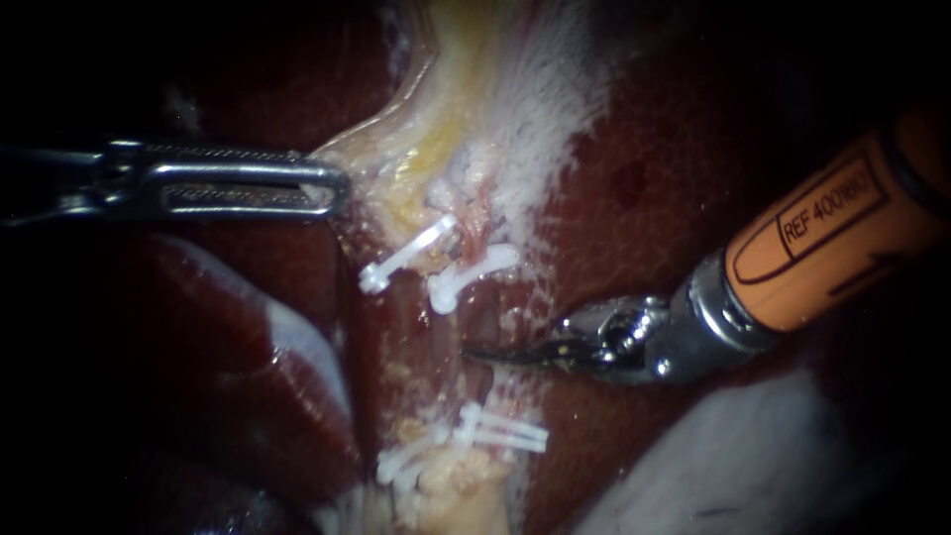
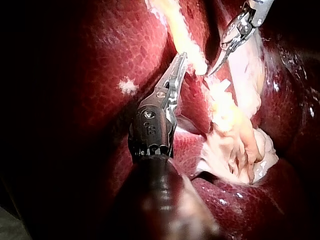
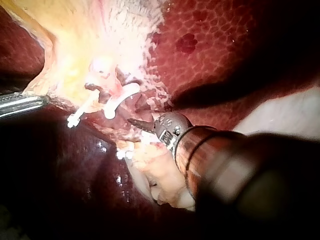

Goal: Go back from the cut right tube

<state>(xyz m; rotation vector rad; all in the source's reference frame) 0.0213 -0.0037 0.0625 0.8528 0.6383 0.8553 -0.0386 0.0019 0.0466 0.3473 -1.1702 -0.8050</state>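
Pink, wet and floppy, the cut right tube (image 1: 485, 315) sits near the middle of the endoscope view. It is just toward 6 o'clock from the upper clip (image 1: 474, 271) and well toward 12 o'clock from the lower clips (image 1: 500, 432), with a gap where it is cut. I think it is very light, soft and slippery, and it would tear if pulled hard. It needs no holding now. If it ever did, the safest place is the thicker tissue beside the stump, never the clip, which could pop off. My right instrument (image 1: 475, 351) comes in from 3 o'clock, and its curved blades point into that gap, with the tip just beside the tube end. The blades look pressed together with nothing between them, though it is dim there and I am not fully sure. My left instrument (image 1: 332, 188) comes in from 9 o'clock, with its jaws clenched on the edge of the yellow tissue (image 1: 426, 149). The best way out, I think, is straight back along the shaft toward 2 o'clock, over the dark red liver (image 1: 674, 178), where there is open room. Clips sit close at 12 and 6 o'clock of the tip, so no swinging sideways. A pale mound (image 1: 753, 456) lies at 5 o'clock, near the shaft.
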